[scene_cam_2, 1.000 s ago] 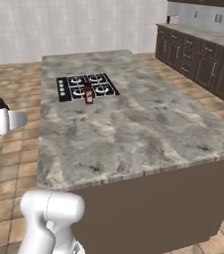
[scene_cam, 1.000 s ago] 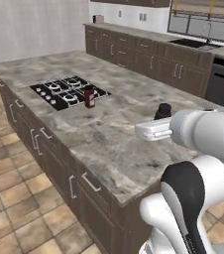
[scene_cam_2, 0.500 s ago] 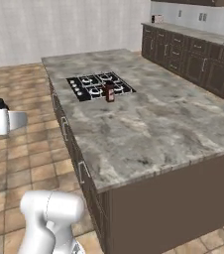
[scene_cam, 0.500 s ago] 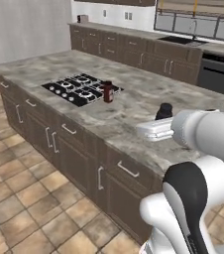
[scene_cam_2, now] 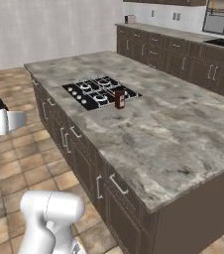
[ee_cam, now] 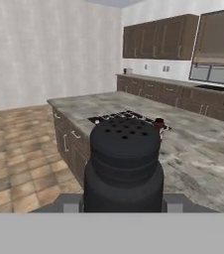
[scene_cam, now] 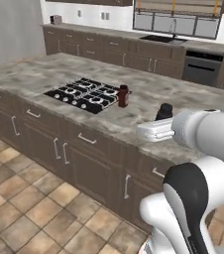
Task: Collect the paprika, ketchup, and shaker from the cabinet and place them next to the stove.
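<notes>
The paprika (scene_cam: 123,95) already stands on the bench (scene_cam: 148,94) just beside the stove (scene_cam: 84,94), so one of the three items looks delivered. The pincer (ee_cam: 124,201) is pinching the shaker (ee_cam: 123,166), its perforated black top close before the hand camera, held in the air short of the bench's near edge. The shaker is yet to be set down by the stove; the ketchup's whereabouts cannot be told.

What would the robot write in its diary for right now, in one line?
tool: shut on shaker | shaker: carried, off the counter | paprika: upright beside stove | ketchup: not seen
</notes>
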